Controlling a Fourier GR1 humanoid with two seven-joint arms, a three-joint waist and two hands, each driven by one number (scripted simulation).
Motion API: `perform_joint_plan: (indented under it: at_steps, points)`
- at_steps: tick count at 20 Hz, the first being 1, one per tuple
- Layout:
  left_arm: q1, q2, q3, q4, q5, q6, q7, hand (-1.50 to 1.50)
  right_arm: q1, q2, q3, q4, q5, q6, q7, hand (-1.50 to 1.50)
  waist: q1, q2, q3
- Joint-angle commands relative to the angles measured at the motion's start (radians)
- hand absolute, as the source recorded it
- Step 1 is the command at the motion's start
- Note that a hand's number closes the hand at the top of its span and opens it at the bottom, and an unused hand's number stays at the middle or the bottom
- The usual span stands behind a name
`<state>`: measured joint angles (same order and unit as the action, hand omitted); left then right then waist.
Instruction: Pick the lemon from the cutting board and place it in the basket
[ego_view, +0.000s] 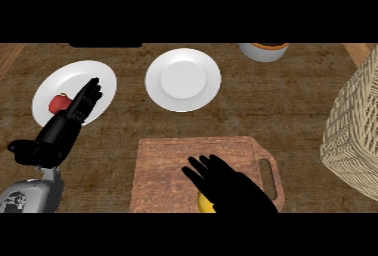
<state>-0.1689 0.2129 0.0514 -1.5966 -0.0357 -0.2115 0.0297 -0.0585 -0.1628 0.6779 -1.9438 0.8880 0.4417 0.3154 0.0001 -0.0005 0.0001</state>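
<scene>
The counter (295, 100) is dark brown wood with a coarse grain, and it nearly fills the view; lighter wood shows beyond it in the top corners. A reddish-brown board (166, 170) lies near the lower edge, its handle slot on the right side. The lemon (206, 204) is on the board's near part. Only a yellow sliver of it shows under the right hand (232, 190), which hangs over it released, fingers (199, 167) straight and spread.

The woven basket (358, 130) stands at the right edge, well apart from the board. Two white plates sit farther back: a bare one (183, 79) beyond the board, and a left one (92, 72) carrying a small red thing (59, 103). The left hand (74, 112) rests open at the left, fingers up, over that plate. A grey cup (263, 51) is cut by the top edge.
</scene>
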Motion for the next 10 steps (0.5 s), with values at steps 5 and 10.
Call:
perform_joint_plan:
  at_steps: [5,10]
  points:
    - [0.012,-0.008,0.011,-0.034,0.007,-0.032,0.016,0.0,0.038,0.028,0.024,0.11,0.086,-0.056,-0.035,-1.5,0.0,0.0,0.0]
    - [-0.006,-0.049,-0.008,0.005,-0.03,0.003,0.007,0.0,-0.022,0.013,-0.062,0.213,0.089,-0.065,-0.119,-1.5,0.0,0.001,0.0]
